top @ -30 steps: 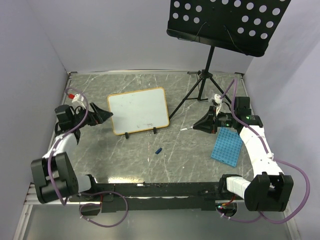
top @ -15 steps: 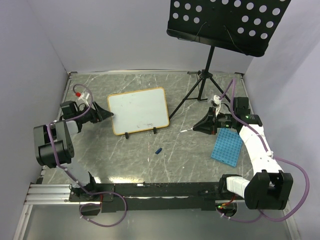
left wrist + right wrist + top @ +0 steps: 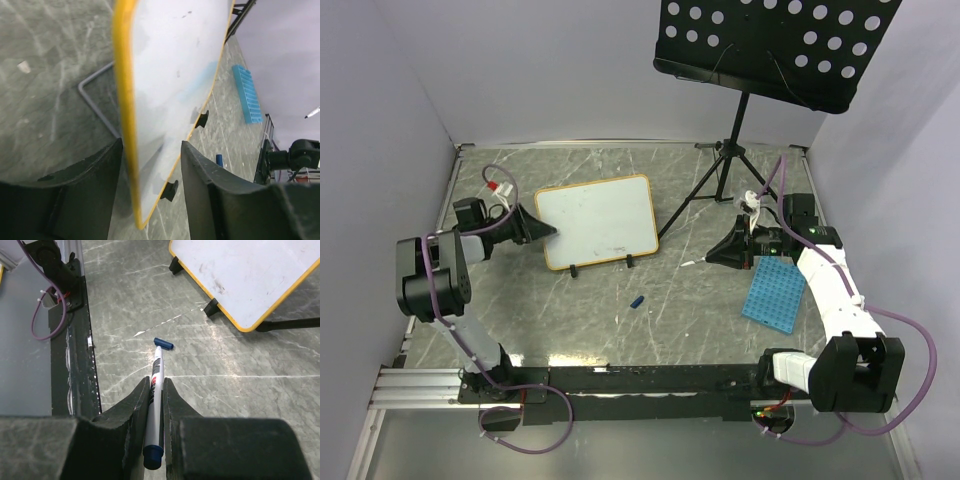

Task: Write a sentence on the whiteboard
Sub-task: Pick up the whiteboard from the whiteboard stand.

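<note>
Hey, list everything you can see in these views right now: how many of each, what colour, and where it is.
whiteboard: one, white with orange frame, propped mid-table on black feet
music stand: one, black, far right, tripod on the table
grid tray: one, blue, lying flat on the right side
marker cap: one, blue, loose in front of the whiteboard
marker: one, white with a blue end, held on the right
table: one, grey marbled
left gripper: one, black, open astride the whiteboard's left edge
right gripper: one, black, shut on the marker

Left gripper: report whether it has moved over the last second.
Yes: the left gripper moved rightward to the whiteboard, now straddling its left edge.
</note>
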Controlling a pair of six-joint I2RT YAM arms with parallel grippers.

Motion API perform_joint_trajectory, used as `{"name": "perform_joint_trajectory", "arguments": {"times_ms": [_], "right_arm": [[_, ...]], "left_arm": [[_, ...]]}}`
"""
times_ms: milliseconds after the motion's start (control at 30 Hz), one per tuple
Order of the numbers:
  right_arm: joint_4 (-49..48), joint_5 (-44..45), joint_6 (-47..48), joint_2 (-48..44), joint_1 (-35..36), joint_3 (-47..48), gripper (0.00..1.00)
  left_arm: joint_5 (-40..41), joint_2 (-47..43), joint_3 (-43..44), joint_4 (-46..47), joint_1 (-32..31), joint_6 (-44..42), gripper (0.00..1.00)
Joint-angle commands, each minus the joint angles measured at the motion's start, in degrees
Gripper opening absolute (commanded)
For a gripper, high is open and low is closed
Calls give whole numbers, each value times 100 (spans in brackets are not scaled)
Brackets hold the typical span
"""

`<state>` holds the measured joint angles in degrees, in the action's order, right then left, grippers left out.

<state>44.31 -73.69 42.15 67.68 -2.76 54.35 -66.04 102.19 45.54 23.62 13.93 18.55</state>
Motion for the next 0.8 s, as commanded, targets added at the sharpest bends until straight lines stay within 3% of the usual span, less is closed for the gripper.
{"name": "perform_joint_trajectory", "arguments": {"times_ms": [0, 267, 567, 767], "right_arm": [[60, -75, 285, 44, 22, 278, 0], [148, -93, 355, 52, 22, 296, 0], [112, -49, 329, 61, 22, 287, 0], [113, -40, 338, 105, 22, 296, 0]], "left_arm": [[-287, -15, 227, 249, -171, -123, 53], [-208, -42, 183, 257, -172, -62, 50], [-277, 230, 253, 1900, -137, 1325, 53], [-313, 433, 692, 1796, -119, 1371, 47]]}}
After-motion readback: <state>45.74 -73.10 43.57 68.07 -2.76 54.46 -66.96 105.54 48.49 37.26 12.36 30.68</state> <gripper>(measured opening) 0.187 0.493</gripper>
